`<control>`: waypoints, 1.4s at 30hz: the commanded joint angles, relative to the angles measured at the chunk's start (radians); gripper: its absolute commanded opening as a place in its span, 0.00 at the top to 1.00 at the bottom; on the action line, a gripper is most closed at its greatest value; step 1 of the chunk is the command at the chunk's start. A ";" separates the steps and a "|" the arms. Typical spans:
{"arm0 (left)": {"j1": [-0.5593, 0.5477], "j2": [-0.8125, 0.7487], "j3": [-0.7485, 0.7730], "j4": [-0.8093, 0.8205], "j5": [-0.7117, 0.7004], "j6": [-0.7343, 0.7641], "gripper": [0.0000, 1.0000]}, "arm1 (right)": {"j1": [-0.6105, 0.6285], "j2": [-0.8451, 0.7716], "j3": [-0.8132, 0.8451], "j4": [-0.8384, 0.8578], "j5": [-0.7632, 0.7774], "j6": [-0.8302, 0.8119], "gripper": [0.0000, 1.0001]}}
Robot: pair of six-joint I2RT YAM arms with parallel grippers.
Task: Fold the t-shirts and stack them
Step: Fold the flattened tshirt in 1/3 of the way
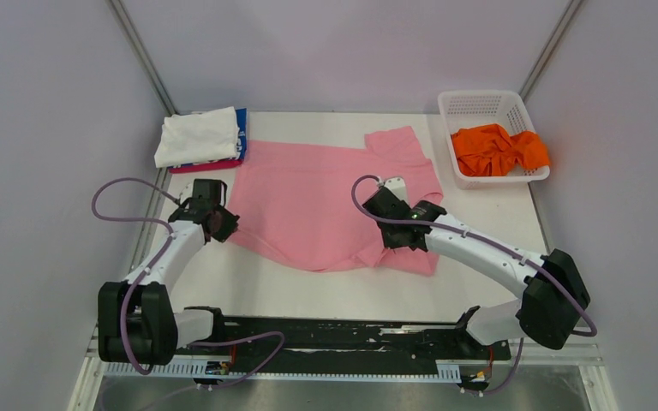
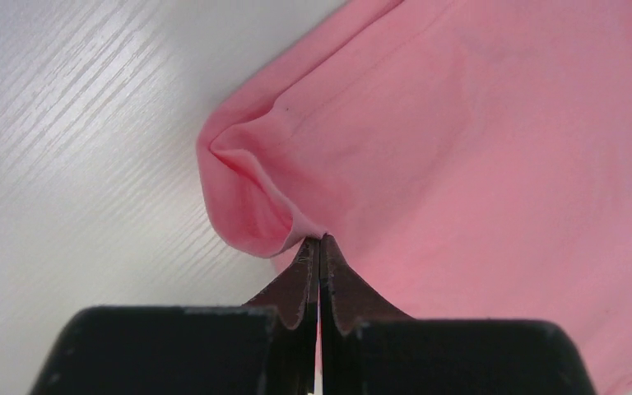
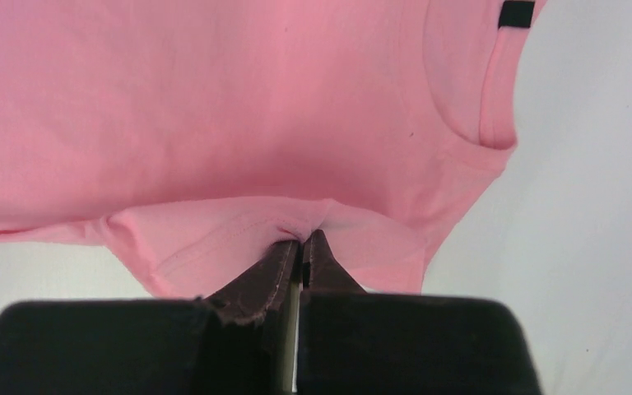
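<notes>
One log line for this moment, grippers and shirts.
left gripper: shut on pink t-shirt edge | right gripper: shut on its sleeve | folded stack: far left | orange t-shirt: in basket

Overhead view from behind, 2 wrist views close, sharing pink t-shirt [image 1: 308, 205]

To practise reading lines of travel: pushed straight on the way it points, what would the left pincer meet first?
The light pink t-shirt: the left pincer is shut on its edge, and more pink cloth lies straight ahead, depth unclear.
</notes>
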 commanded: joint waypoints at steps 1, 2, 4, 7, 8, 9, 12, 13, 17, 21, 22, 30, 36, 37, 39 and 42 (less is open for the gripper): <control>0.004 0.014 0.050 0.012 -0.052 0.021 1.00 | -0.047 -0.037 0.061 0.099 -0.008 -0.102 1.00; 0.003 0.019 0.053 0.016 -0.053 0.018 1.00 | -0.060 -0.034 0.068 0.105 -0.010 -0.110 1.00; 0.004 0.034 0.063 0.029 -0.053 0.015 1.00 | -0.088 -0.027 0.083 0.118 -0.007 -0.128 1.00; 0.004 0.062 0.095 0.040 -0.055 0.015 1.00 | -0.126 -0.014 0.110 0.145 -0.003 -0.169 1.00; 0.003 0.077 0.103 0.040 -0.057 0.015 1.00 | -0.136 -0.009 0.119 0.154 -0.003 -0.185 1.00; 0.003 0.083 0.115 0.042 -0.064 0.013 1.00 | -0.148 -0.001 0.128 0.164 -0.004 -0.200 1.00; 0.003 0.106 0.145 0.040 -0.088 0.007 1.00 | -0.185 0.020 0.162 0.184 -0.009 -0.239 1.00; 0.003 0.108 0.151 0.039 -0.096 0.004 1.00 | -0.195 0.027 0.171 0.191 -0.017 -0.252 1.00; 0.004 0.124 0.186 0.039 -0.141 -0.002 1.00 | -0.244 0.050 0.195 0.208 -0.040 -0.282 1.00; 0.005 0.160 0.215 0.060 -0.164 -0.004 1.00 | -0.285 0.072 0.213 0.249 -0.065 -0.316 1.00; 0.005 0.167 0.224 0.069 -0.164 -0.006 1.00 | -0.293 0.080 0.221 0.257 -0.068 -0.326 1.00; 0.006 0.291 0.275 0.152 -0.187 0.000 1.00 | -0.364 0.216 0.304 0.279 -0.101 -0.372 0.96; 0.009 0.441 0.352 0.198 -0.191 -0.013 0.97 | -0.421 0.402 0.432 0.288 -0.099 -0.362 0.91; 0.010 0.460 0.391 0.167 -0.194 -0.016 0.85 | -0.431 0.446 0.484 0.287 -0.102 -0.358 0.89; 0.011 0.500 0.447 0.134 -0.196 -0.014 0.43 | -0.452 0.534 0.573 0.289 -0.124 -0.358 0.86; 0.012 0.508 0.504 0.108 -0.191 0.002 0.03 | -0.477 0.661 0.728 0.250 -0.105 -0.332 0.41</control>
